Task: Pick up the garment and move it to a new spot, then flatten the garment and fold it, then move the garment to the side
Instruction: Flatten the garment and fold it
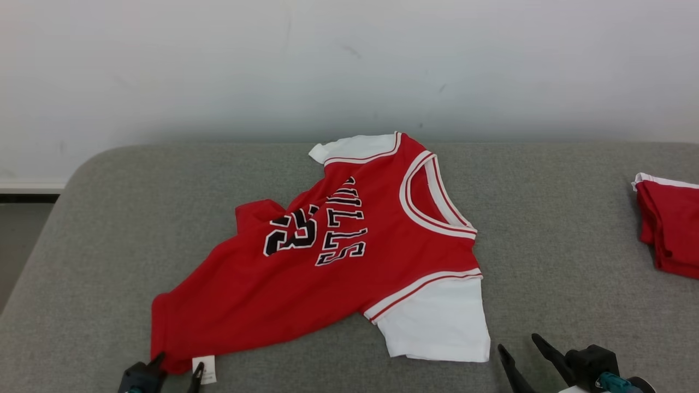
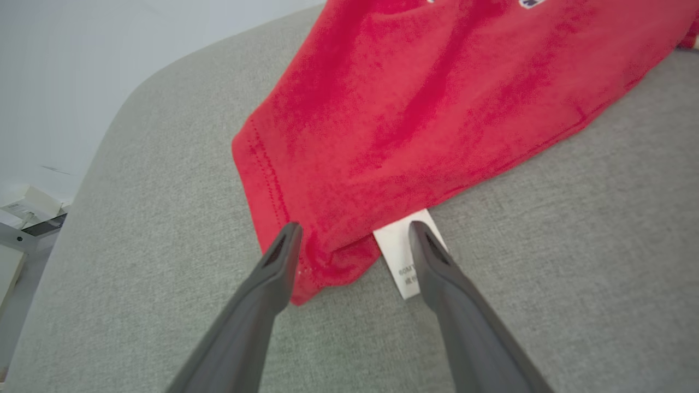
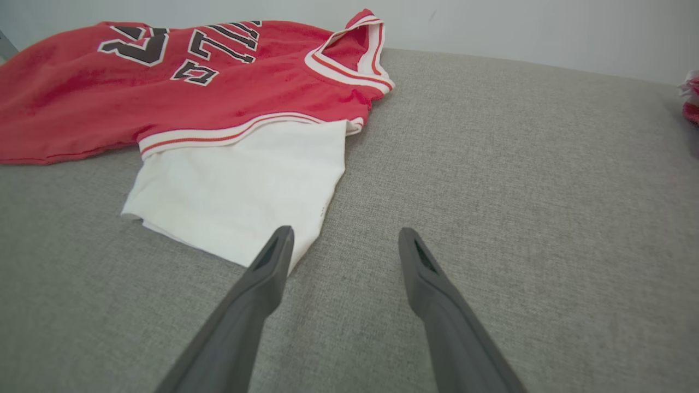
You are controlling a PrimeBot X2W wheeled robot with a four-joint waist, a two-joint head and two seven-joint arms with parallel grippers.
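Note:
A red garment [image 1: 306,273] with white sleeves, black lettering and a white-trimmed neck lies spread and a little rumpled on the grey surface [image 1: 557,229]. Its lower hem corner [image 2: 322,262] with a white care tag [image 2: 398,254] sits between the tips of my left gripper [image 2: 352,234], which stands open and grips nothing. In the head view that left gripper [image 1: 179,365] is at the bottom left, at the hem. My right gripper [image 3: 344,240] is open over bare grey fabric, its left fingertip at the edge of the white sleeve [image 3: 240,191]. The right gripper [image 1: 519,344] sits just right of that sleeve.
Another red and white piece of clothing [image 1: 669,224] lies folded at the right edge of the surface. A pale wall [image 1: 349,65] rises behind. The surface's rounded left corner [image 2: 125,120] drops toward a floor with boxes [image 2: 27,213].

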